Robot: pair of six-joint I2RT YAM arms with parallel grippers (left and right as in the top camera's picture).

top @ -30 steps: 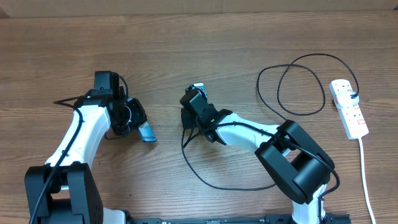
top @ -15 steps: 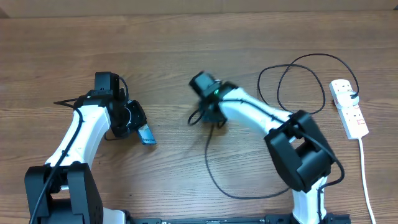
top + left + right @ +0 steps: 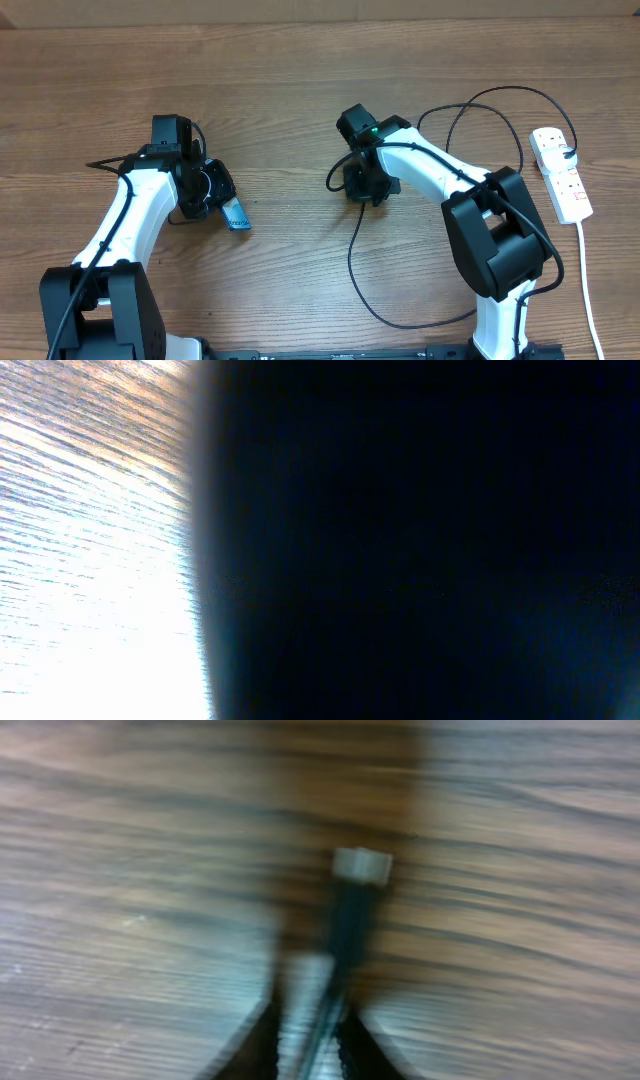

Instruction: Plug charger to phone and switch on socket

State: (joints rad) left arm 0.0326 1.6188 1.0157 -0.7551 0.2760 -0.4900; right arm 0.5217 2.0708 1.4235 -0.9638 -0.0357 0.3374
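Note:
The phone (image 3: 237,216), its teal screen partly showing, sticks out of my left gripper (image 3: 215,195), which is shut on it at the table's left. Something dark and close (image 3: 420,540) fills the left wrist view and hides the jaws. The charger (image 3: 352,250) is a thin black cable looping across the table to the socket (image 3: 560,173), a white power strip at the far right. My right gripper (image 3: 366,187) is at the table's middle, slightly open around the charger's free end. In the blurred right wrist view the connector tip (image 3: 361,866) pokes out ahead of the right gripper (image 3: 320,1010).
The power strip's thick white cord (image 3: 588,290) runs down the right edge toward the front. The black cable makes big loops (image 3: 480,140) between my right arm and the strip. Bare wooden table (image 3: 290,90) lies between the two grippers.
My right gripper has swung right, away from the phone, dragging the cable end and its lower loop with it. The left arm and the phone have stayed put.

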